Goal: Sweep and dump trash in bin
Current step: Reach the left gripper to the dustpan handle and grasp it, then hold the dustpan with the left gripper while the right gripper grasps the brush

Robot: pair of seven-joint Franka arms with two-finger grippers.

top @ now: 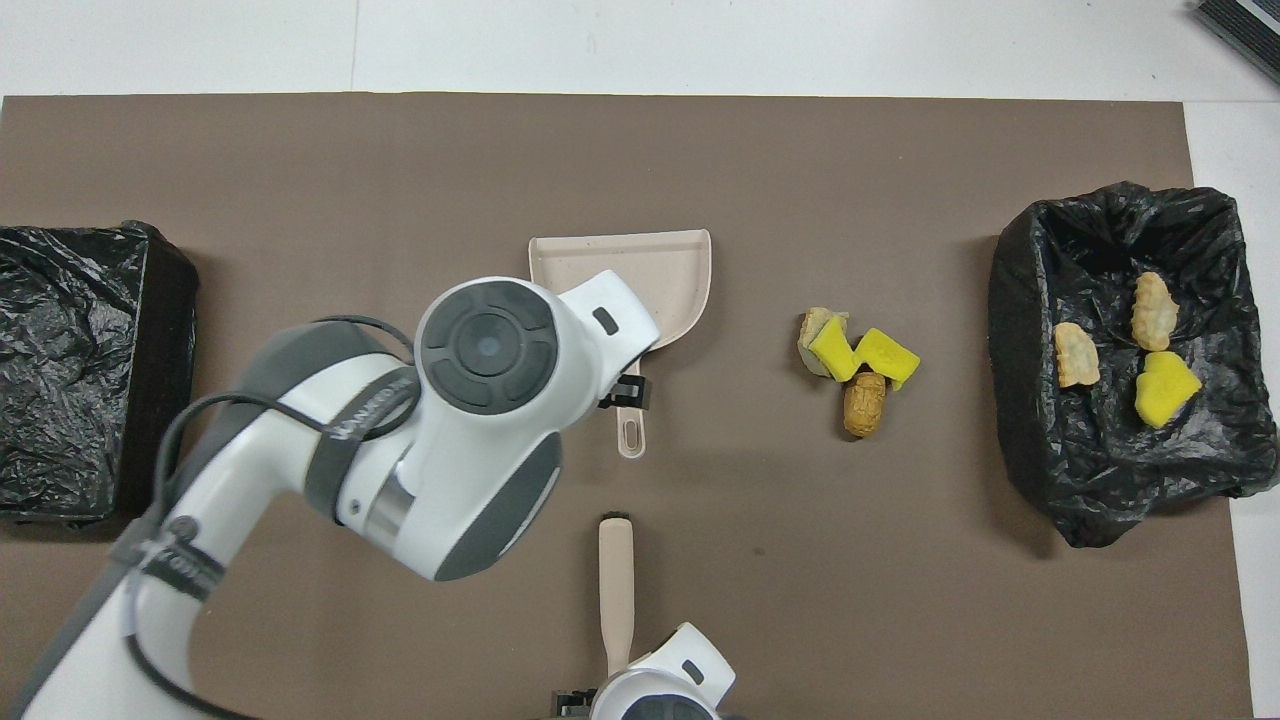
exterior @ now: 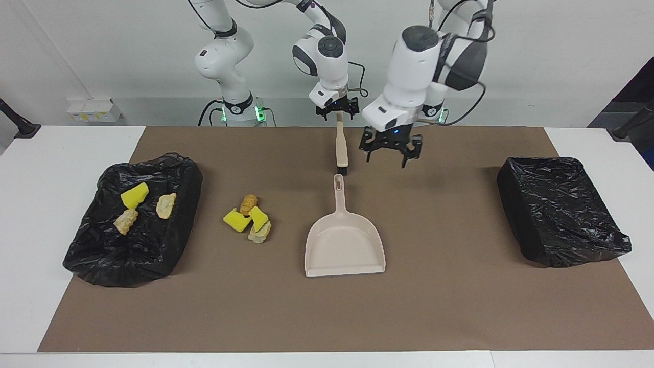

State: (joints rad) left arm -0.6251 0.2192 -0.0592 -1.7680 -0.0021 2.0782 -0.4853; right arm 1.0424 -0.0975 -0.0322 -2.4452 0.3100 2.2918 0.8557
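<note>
Several pieces of trash, yellow, beige and brown, lie heaped on the brown mat, and three more rest inside the black-lined bin at the right arm's end. A beige dustpan sits mid-mat, handle toward the robots. The brush lies in line with it, nearer to the robots. My left gripper hangs open and holds nothing, over the mat beside the dustpan's handle. My right gripper is open at the brush handle's end.
A second black-lined bin stands at the left arm's end with nothing showing inside. In the overhead view the left arm covers part of the dustpan's handle and part of its pan. White table borders the mat.
</note>
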